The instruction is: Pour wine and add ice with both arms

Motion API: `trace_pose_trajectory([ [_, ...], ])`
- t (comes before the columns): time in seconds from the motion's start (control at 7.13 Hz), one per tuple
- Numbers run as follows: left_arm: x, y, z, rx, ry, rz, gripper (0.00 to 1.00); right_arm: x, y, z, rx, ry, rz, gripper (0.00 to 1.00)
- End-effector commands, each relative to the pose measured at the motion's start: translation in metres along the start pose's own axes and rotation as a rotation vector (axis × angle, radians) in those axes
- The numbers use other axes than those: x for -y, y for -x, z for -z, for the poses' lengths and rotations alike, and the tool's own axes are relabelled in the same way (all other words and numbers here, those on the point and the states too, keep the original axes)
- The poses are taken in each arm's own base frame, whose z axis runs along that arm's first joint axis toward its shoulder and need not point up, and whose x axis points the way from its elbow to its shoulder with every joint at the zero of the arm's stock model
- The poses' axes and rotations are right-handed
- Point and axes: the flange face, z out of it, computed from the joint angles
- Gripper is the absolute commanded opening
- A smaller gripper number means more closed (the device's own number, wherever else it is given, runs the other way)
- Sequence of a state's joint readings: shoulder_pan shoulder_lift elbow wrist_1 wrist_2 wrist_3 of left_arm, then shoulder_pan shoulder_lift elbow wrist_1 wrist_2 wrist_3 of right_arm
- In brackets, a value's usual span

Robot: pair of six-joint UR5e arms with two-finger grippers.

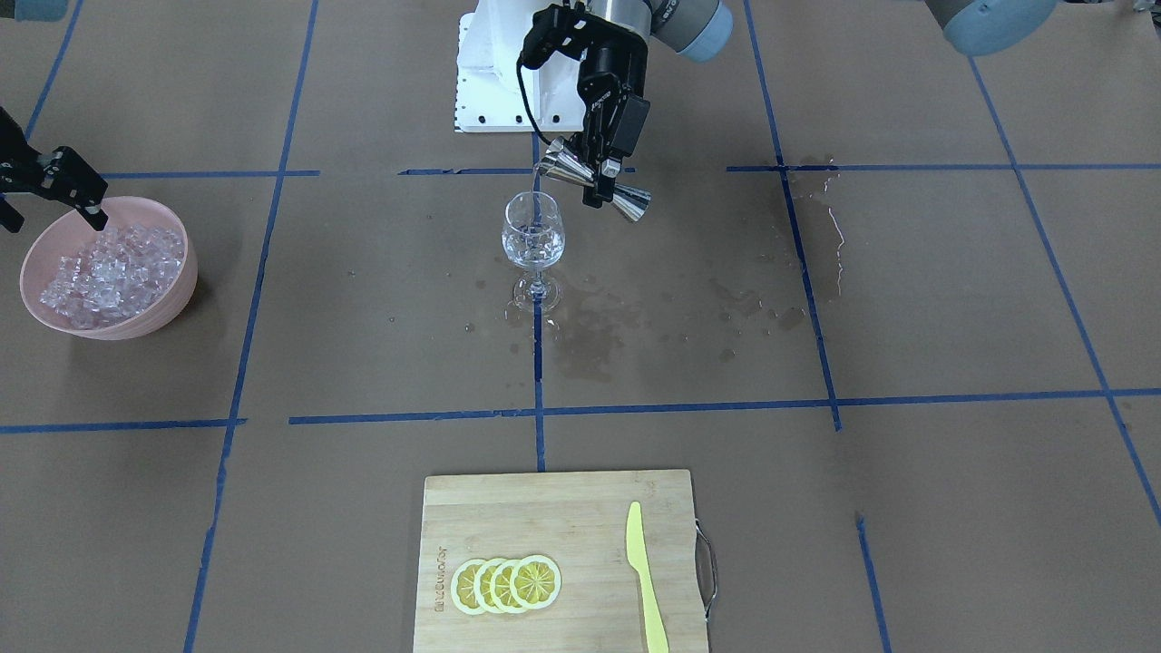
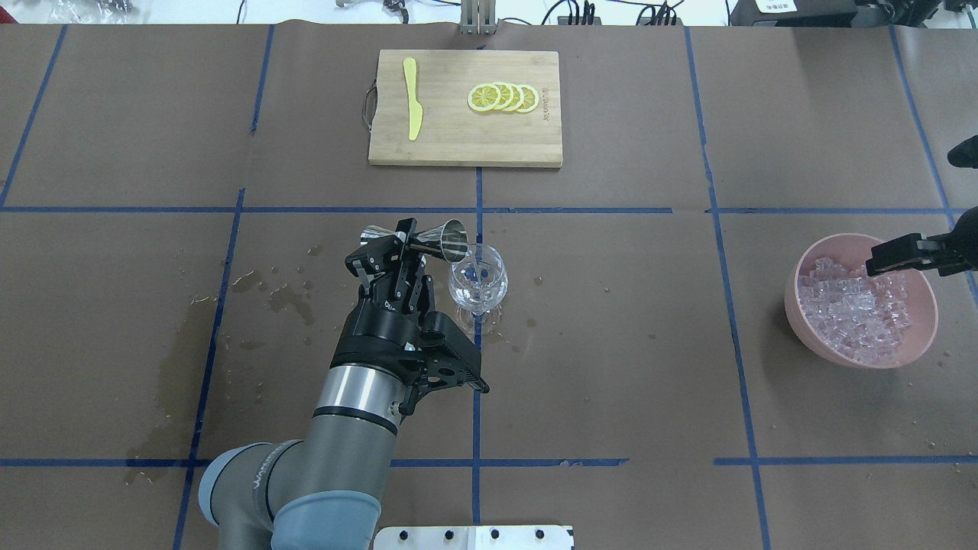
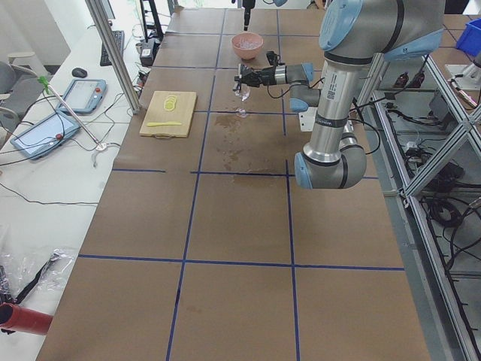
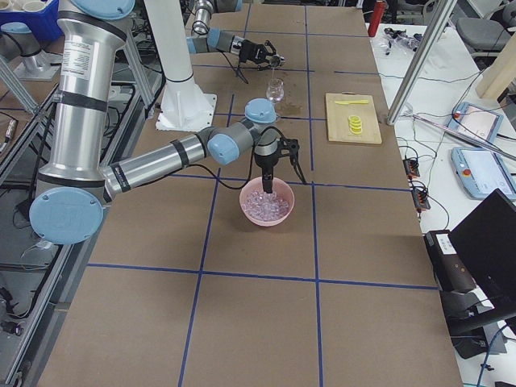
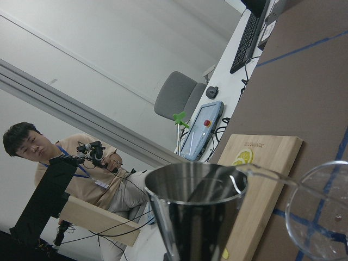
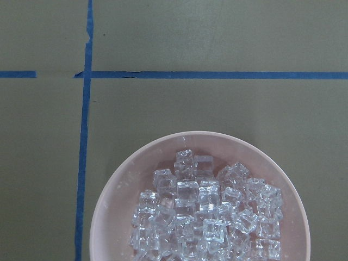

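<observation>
My left gripper [image 1: 603, 184] [image 2: 405, 243] is shut on a steel jigger [image 1: 594, 179] [image 2: 428, 238], tipped sideways over a stemmed wine glass [image 1: 533, 238] [image 2: 478, 281]. A thin stream of clear wine [image 1: 532, 193] runs from the jigger's mouth into the glass. The left wrist view shows the jigger's rim [image 5: 196, 185] close up, with the glass rim [image 5: 321, 212] to its right. A pink bowl [image 1: 172, 299] [image 2: 795, 294] [image 6: 109, 217] holds a heap of ice [image 1: 113, 272] [image 2: 859, 313] [image 6: 209, 217]. My right gripper [image 1: 50, 218] hangs open well above the ice, one finger [image 2: 879, 265] over the bowl.
A wooden cutting board [image 1: 508, 508] [image 2: 451, 137] with lemon slices [image 1: 508, 583] [image 2: 504, 97] and a yellow knife [image 1: 644, 580] [image 2: 412, 107] lies across the table from me. Wet patches [image 1: 590, 336] darken the brown paper around the glass. A seated person [image 5: 81, 179] shows in the left wrist view.
</observation>
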State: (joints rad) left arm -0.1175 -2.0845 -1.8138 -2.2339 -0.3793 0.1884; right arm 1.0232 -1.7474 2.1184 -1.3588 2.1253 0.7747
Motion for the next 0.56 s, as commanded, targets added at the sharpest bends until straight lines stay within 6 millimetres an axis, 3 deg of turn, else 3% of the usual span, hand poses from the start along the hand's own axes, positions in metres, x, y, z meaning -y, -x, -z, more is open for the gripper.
trace_pose_trajectory([
  [0.0,-0.0026,-0.0021,-0.0034,0.017,0.014,-0.071,0.00,-0.0008,0.0009,0.0000,0.008,0.008,0.000,1.00],
  [0.42,0.0024,0.0025,-0.0057,0.046,0.027,-0.213,0.00,-0.0007,0.0004,-0.0006,0.007,0.009,-0.002,1.00],
])
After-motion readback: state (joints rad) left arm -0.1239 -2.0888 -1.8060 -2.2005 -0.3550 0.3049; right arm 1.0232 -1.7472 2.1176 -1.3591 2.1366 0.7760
